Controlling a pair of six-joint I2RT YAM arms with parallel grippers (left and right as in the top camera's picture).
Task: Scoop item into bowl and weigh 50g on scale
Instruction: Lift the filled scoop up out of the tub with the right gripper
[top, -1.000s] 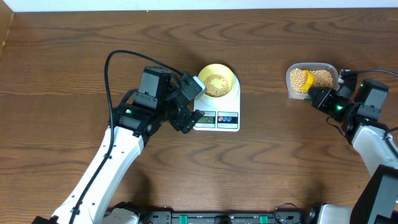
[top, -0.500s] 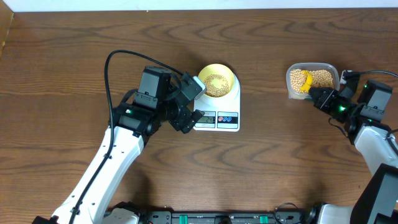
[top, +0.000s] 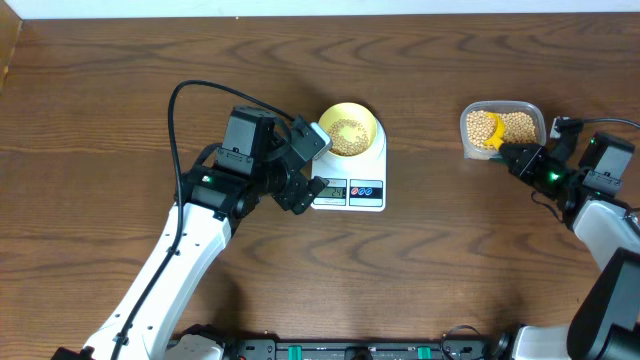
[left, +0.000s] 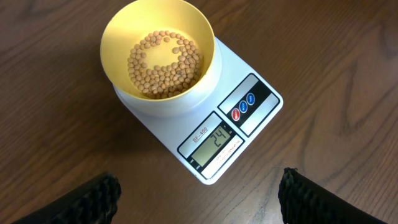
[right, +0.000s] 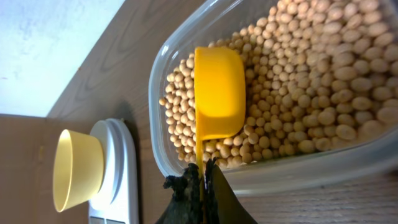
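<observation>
Beans (top: 518, 124), tan and round, sitting partly in bowl (top: 372, 121) on scale (top: 372, 170), mostly in far-right tub (top: 505, 104). Scoop (top: 494, 139) lying there, handle pointing near-right into clamping right gripper (top: 511, 156). Left gripper (top: 305, 170) gaping beside scale.

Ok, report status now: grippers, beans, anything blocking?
Left gripper open near scale. Right gripper shut on scoop, in tub of beans. Bowl on scale, reading 24. Nothing blocking.
</observation>
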